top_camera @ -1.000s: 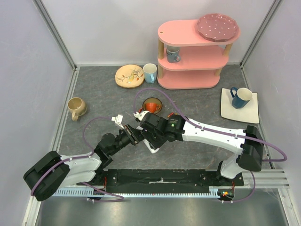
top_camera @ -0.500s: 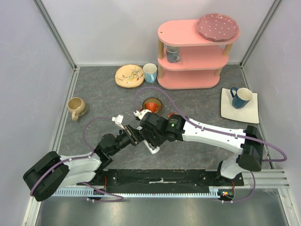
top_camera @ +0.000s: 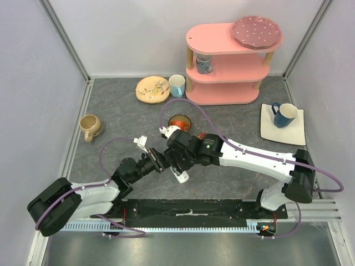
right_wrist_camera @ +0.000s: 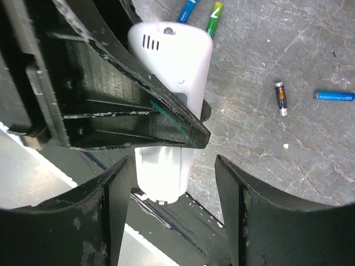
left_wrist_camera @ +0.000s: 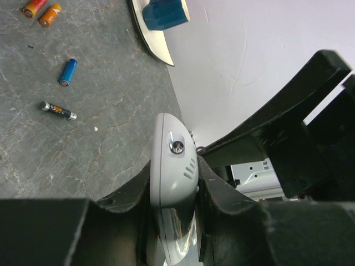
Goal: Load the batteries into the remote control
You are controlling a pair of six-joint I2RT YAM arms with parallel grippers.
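Left wrist view: my left gripper [left_wrist_camera: 175, 185] is clamped shut on the slim white plastic remote control [left_wrist_camera: 172, 149], one black finger against each long side. Its rounded end, with a small round lens, points away from me. Past it, on the grey marbled table [left_wrist_camera: 116, 144], loose batteries lie apart: a blue cylindrical battery [left_wrist_camera: 67, 72], a dark battery with an orange band [left_wrist_camera: 57, 110] near it, and a red battery [left_wrist_camera: 34, 8] beside an orange battery [left_wrist_camera: 50, 15] farther off. From the right wrist, my right gripper [right_wrist_camera: 172, 166] stands open, its two fingers [right_wrist_camera: 105, 216] spread either side of the remote's other end and not pinching it. A green battery [right_wrist_camera: 214, 12] lies just beyond the rounded end. From above, both my grippers meet over the middle of the table, nearer its near edge than its far edge, and the remote pokes out between them.
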